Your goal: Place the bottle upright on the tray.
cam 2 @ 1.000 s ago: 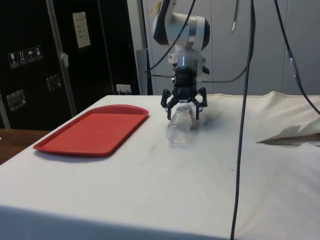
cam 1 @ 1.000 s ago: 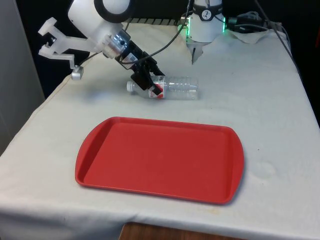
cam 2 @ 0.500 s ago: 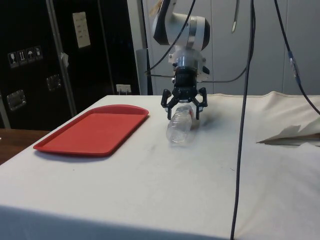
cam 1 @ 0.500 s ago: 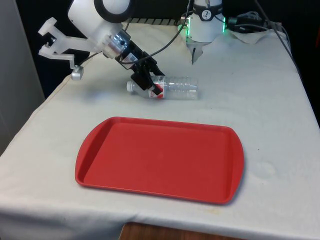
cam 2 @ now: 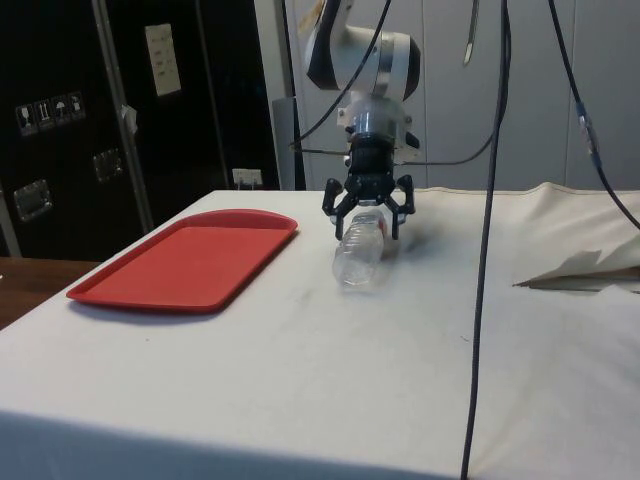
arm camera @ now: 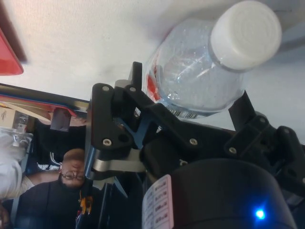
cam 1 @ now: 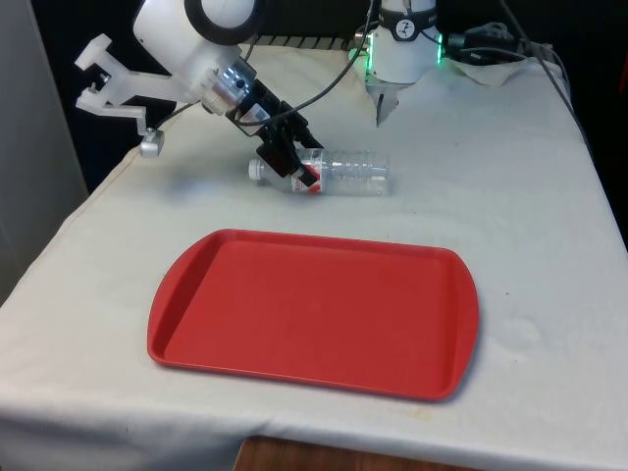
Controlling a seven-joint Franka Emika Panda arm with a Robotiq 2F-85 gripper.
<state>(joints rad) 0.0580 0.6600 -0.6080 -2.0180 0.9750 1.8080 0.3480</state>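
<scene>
A clear plastic bottle [cam 1: 343, 174] with a white cap and a red label lies on its side on the white cloth, cap toward the front view's left. My gripper [cam 1: 287, 162] reaches down at a slant over its neck end. From the side, the gripper [cam 2: 364, 222] is open, one finger on each side of the bottle [cam 2: 360, 255] with small gaps. In the wrist view, the bottle's shoulder [arm camera: 200, 71] sits between the fingers of the gripper [arm camera: 190, 86]. The red tray [cam 1: 314, 304] lies flat and bare nearer the front edge, apart from the bottle.
The robot's base [cam 1: 402, 49] stands behind the bottle. Crumpled white paper [cam 2: 580, 268] lies toward the far right corner. A dark cable [cam 2: 490, 200] hangs down in front in the side view. A person [arm camera: 71, 171] appears past the table edge in the wrist view.
</scene>
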